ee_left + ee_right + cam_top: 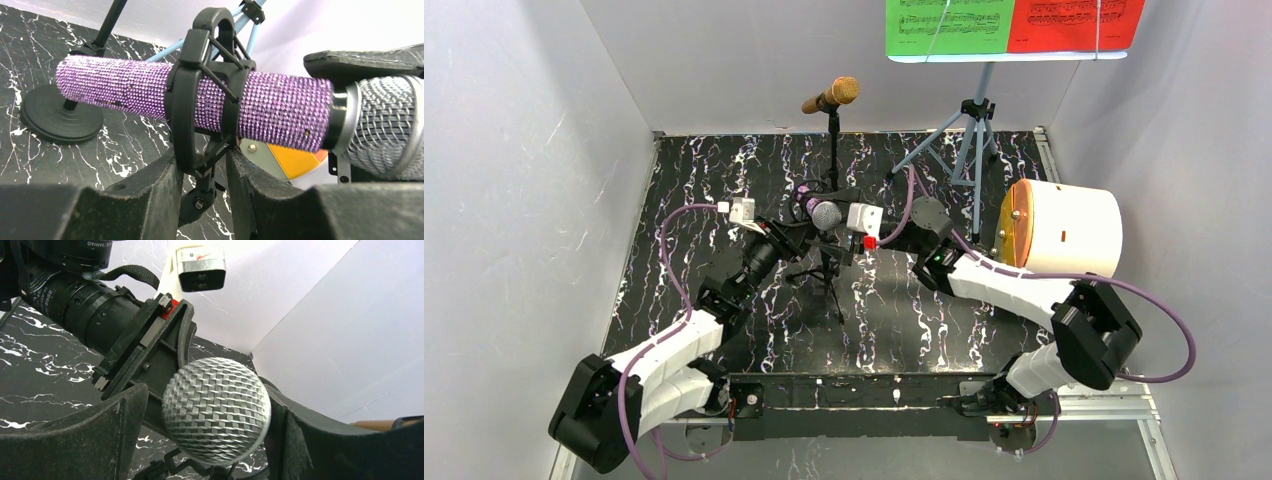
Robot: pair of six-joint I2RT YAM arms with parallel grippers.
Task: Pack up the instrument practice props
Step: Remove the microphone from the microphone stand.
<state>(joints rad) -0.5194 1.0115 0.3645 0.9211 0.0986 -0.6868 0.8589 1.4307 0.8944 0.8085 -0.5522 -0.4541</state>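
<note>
The purple glitter microphone lies level in the black clip of its thin mic mount at the table's middle. My left gripper is closing on the mount's stem just under the clip. The microphone's silver mesh head sits between the fingers of my right gripper, which stands open; a gap shows on the left side. From above, both grippers meet at the purple microphone. Behind it, the gold microphone rests on its own mount. The pale blue music rack holds the green and red score sheets.
A white drum-shaped container with an orange lid lies on its side at the right, close to my right arm. The gold microphone's round stand base sits just behind the purple one. The front mount's thin tripod legs spread below. White walls enclose the table.
</note>
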